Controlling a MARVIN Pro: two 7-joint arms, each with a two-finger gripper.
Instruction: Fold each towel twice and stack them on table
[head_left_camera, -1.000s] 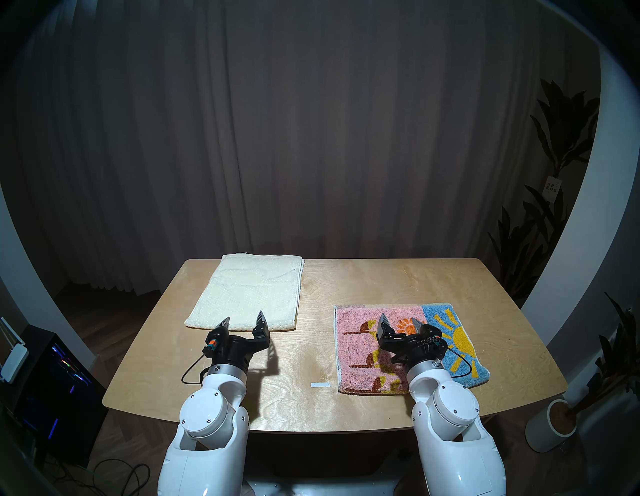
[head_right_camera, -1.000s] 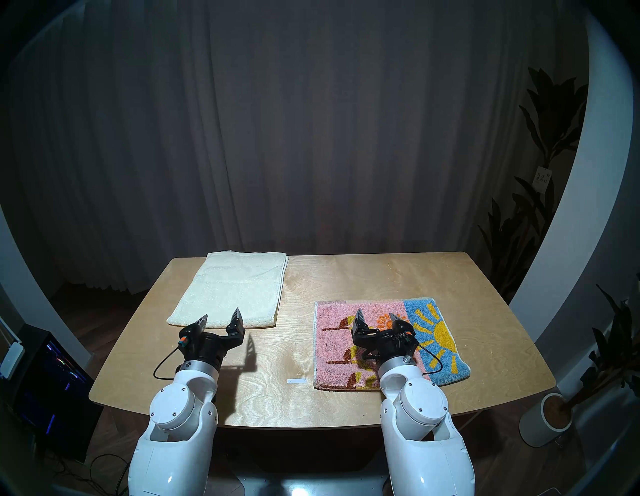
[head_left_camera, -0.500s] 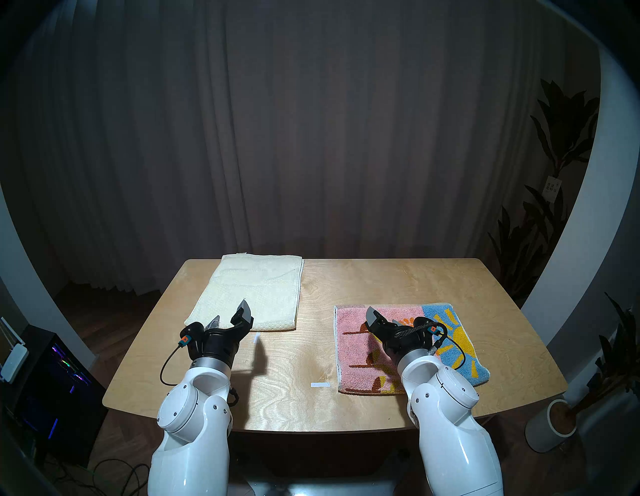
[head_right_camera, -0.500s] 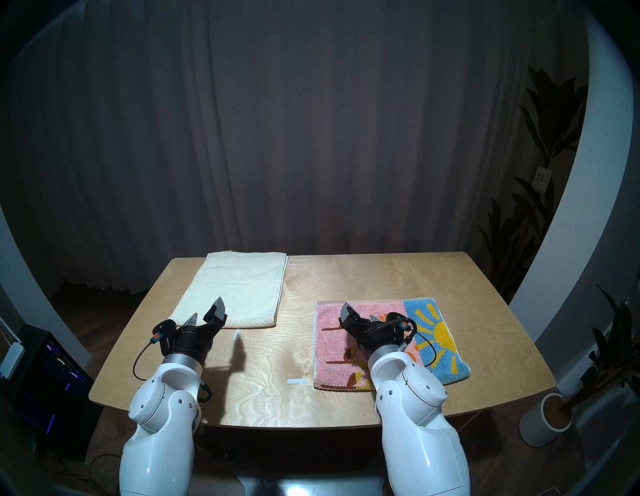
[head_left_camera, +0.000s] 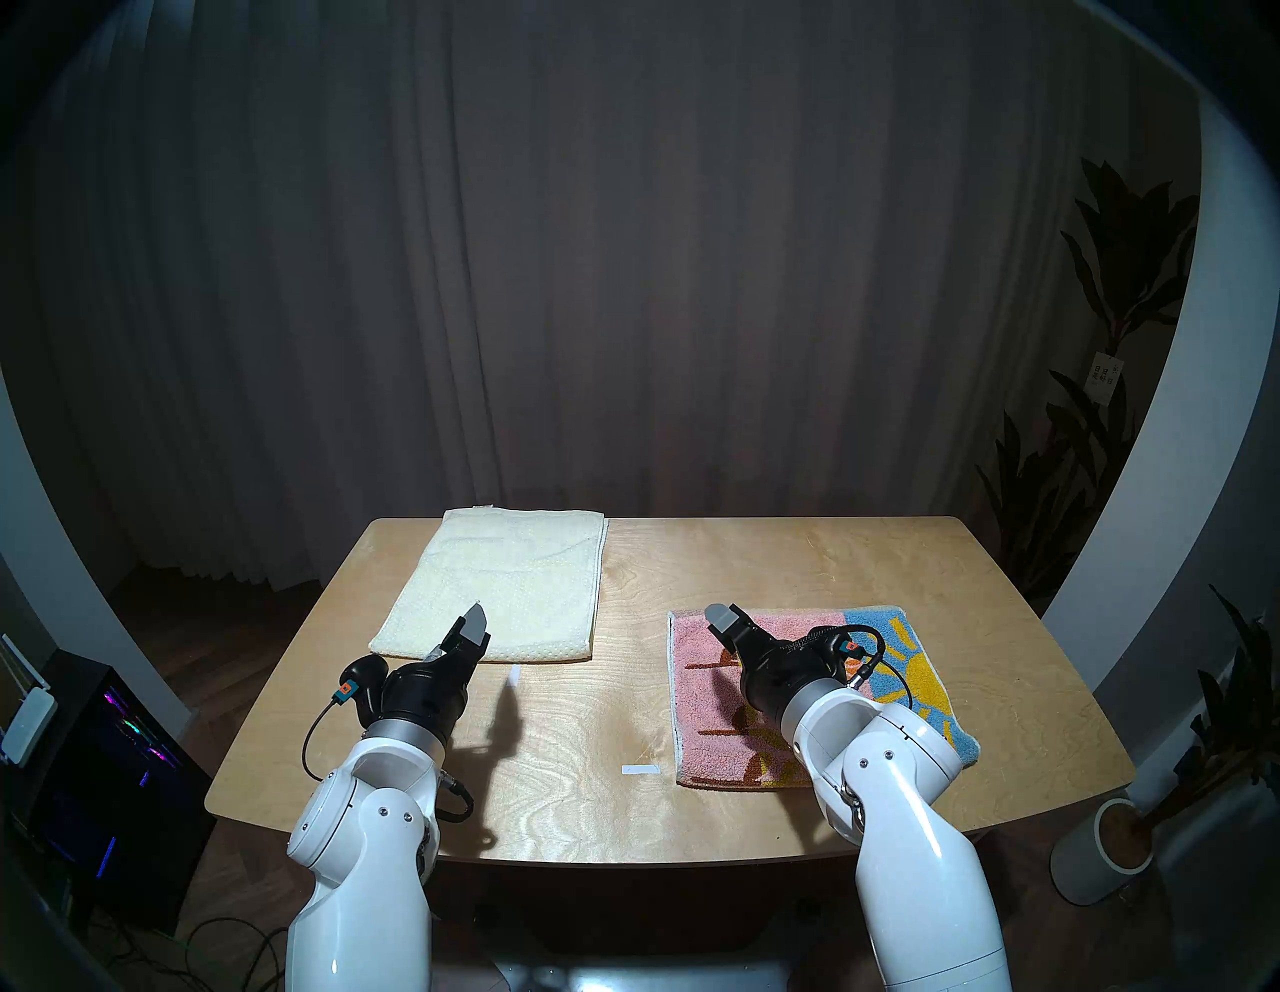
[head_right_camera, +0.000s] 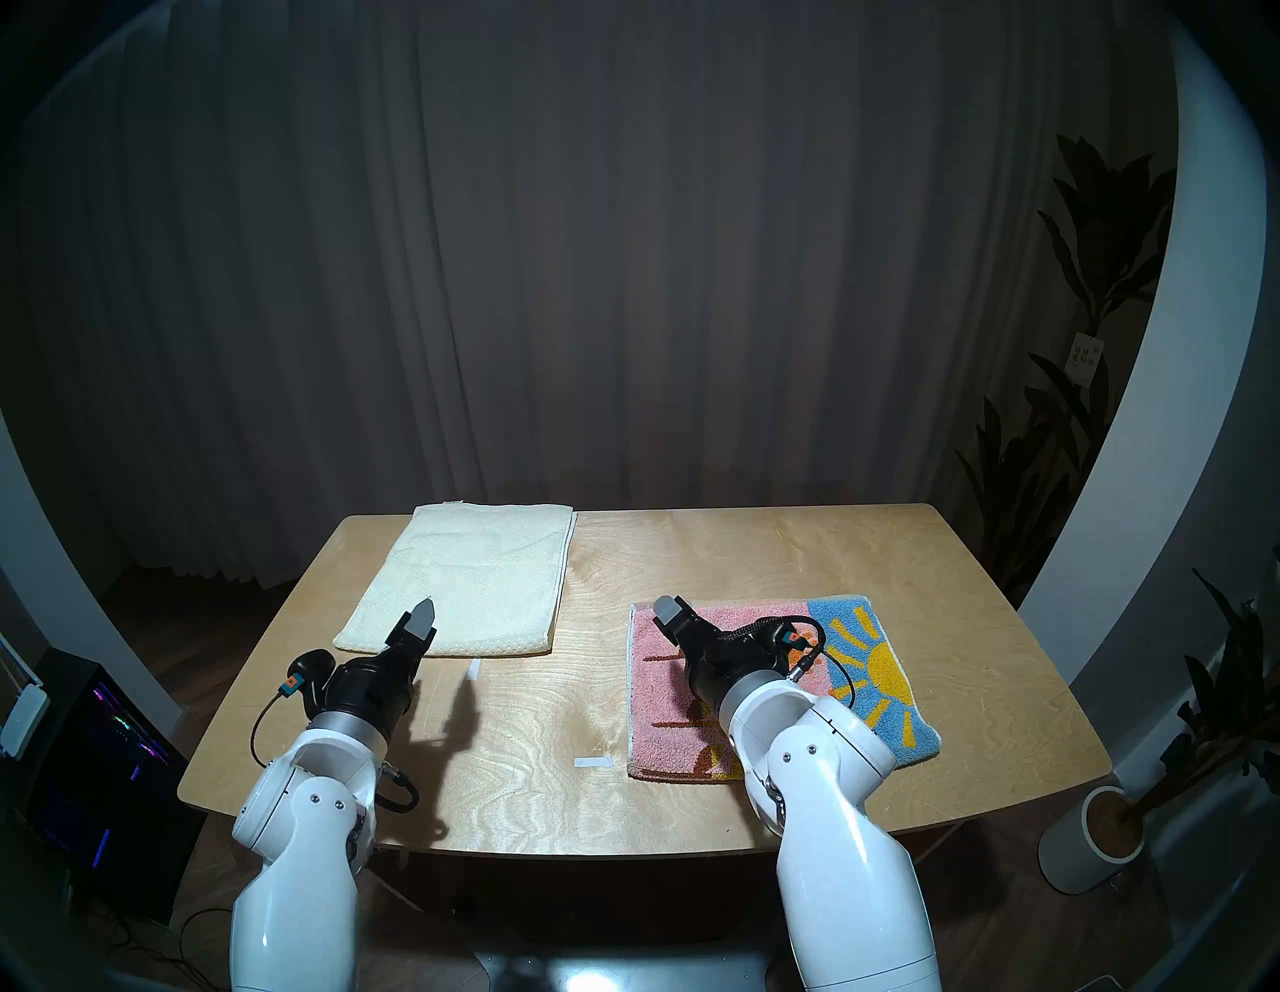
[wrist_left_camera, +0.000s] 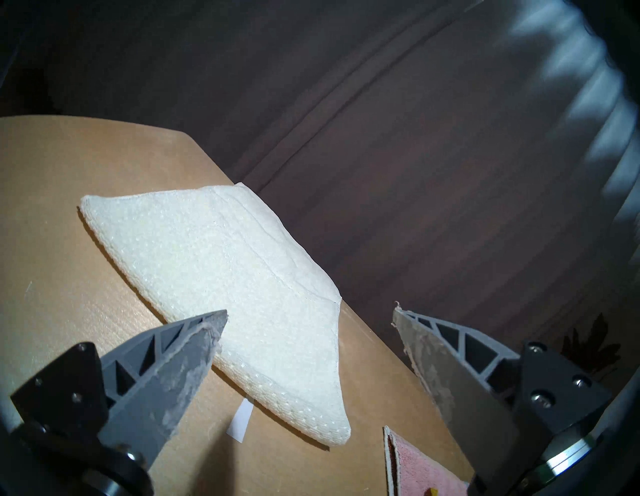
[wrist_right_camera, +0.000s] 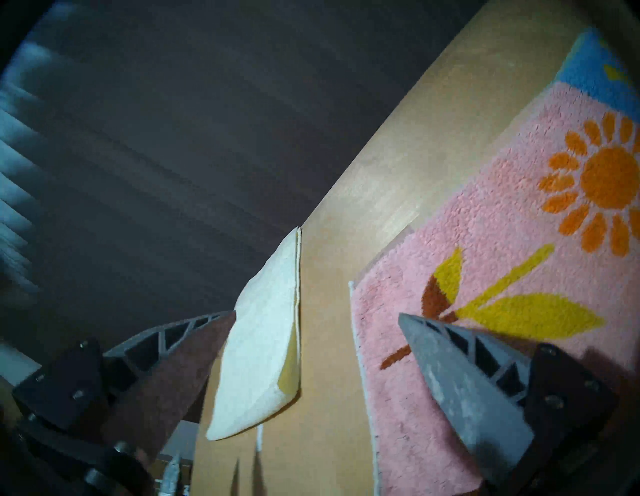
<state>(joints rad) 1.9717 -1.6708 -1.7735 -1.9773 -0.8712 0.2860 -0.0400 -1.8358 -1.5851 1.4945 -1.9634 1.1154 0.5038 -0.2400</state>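
Dark grey curtains (head_left_camera: 623, 277) hang behind the light plywood table (head_left_camera: 762, 568), and leafy plants (head_left_camera: 1108, 277) stand at three o'clock, one in a white pot (head_left_camera: 1101, 852). A paper tag (head_left_camera: 1103, 367) hangs among the leaves; its print is too small to read. At nine o'clock a black computer case (head_left_camera: 104, 783) glows with coloured lights.

Two small white tape marks lie on the wood: one (head_left_camera: 641, 769) just beside the near left corner of the patterned towel, another (head_left_camera: 513, 675) just below the cream towel.

The cream towel (head_left_camera: 499, 589) lies flat at eleven o'clock on the table, reaching its far edge, with a dotted weave and a layered edge along its right side. The patterned towel (head_left_camera: 796, 693) lies at four o'clock, well apart from the cream one: pink on the left, blue with a yellow sun on the right, an orange flower and yellow leaves on the pink. No lettering can be read on it.

The left gripper (wrist_left_camera: 308, 311) hovers above the cream towel's near edge, fingers spread and empty. The right gripper (wrist_right_camera: 317, 318) hangs over the pink part, partly hiding it from the head view, fingers also spread wide, gripping nothing.
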